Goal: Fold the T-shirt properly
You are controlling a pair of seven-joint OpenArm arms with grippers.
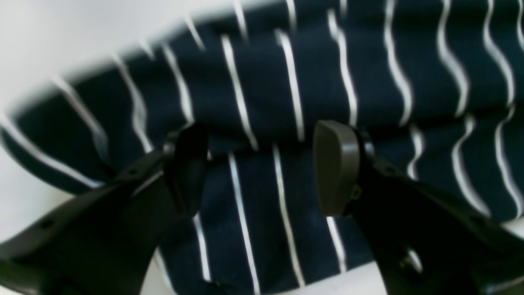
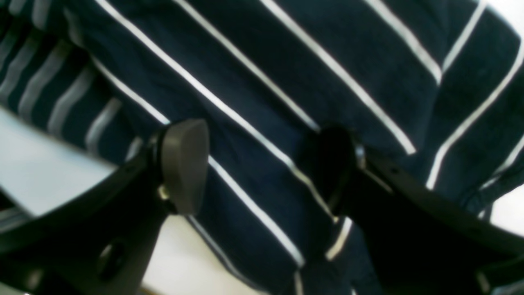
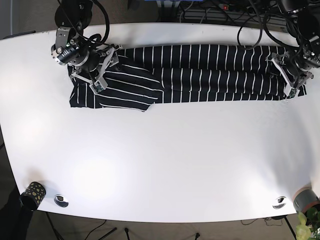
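Navy striped T-shirt (image 3: 200, 72) blurs under both wrist cameras.

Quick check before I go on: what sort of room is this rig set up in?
Probably a lab or office workspace: a plain white table holds the striped T-shirt, a tangle of cables runs behind it, and a potted plant stands by one corner.
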